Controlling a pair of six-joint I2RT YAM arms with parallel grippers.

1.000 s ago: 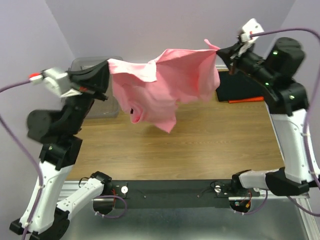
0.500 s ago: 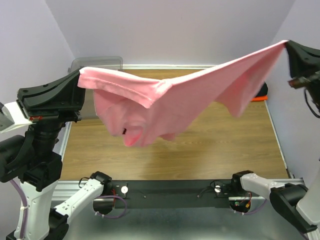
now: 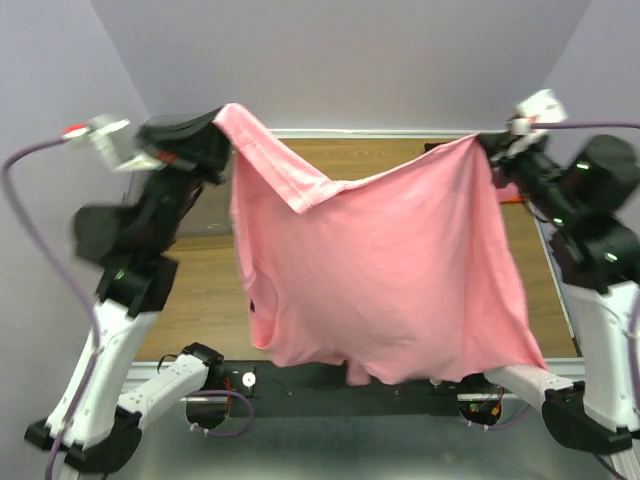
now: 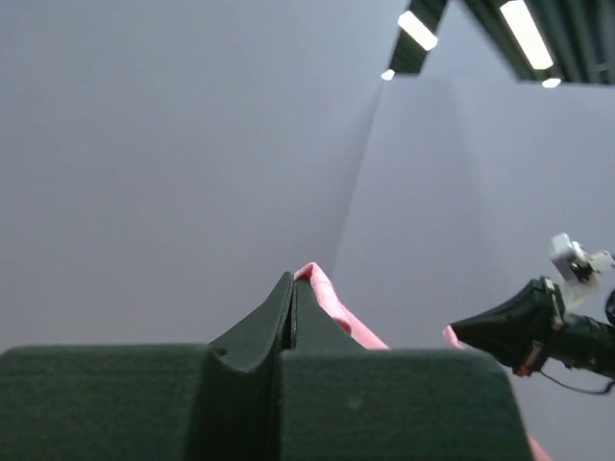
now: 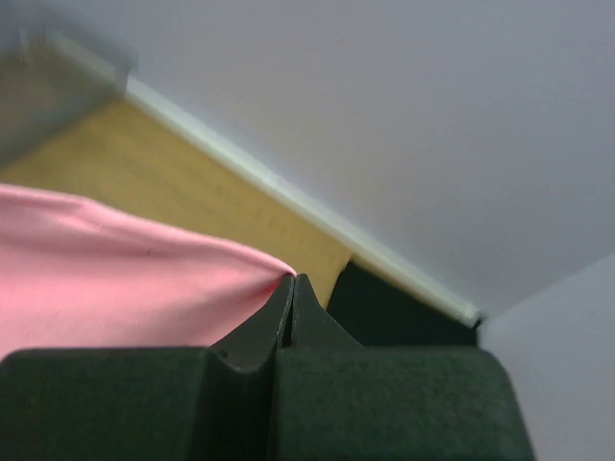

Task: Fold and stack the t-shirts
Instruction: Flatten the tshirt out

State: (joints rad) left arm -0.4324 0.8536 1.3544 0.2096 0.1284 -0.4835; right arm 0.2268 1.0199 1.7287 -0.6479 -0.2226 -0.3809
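Salmon-pink cloth hangs as a sheet between the two arms. The pink t-shirt (image 3: pixel 390 270) is held in the air above the surface (image 3: pixel 205 275), and its lower edge drapes toward the arm bases.

1. The left end effector (image 3: pixel 225 128) has its fingers pressed together, clamped on one upper corner of the shirt.
2. The right end effector (image 3: pixel 483 143) is likewise pinched on the opposite upper corner. Its wrist view shows cloth emerging from the fingertip seam.
3. Beyond the right end effector, a black folded shirt (image 5: pixel 389 312) lies on the surface.

Step in hand (judged): spread the shirt flat for folding.

- Keep both end effectors clamped and at equal height.
- Just below and inboard of the left end effector, a flap of the top edge is folded over. Widen the span until this flap drops out.
- Lower the cloth hem first, then draw both end effectors back so it lays down without bunching.
- Release only once the surface supports the shirt.

Markings: a small dark neck label (image 3: pixel 250 305) shows well below the left end effector. It is too small to read. No brand or other writing is legible.
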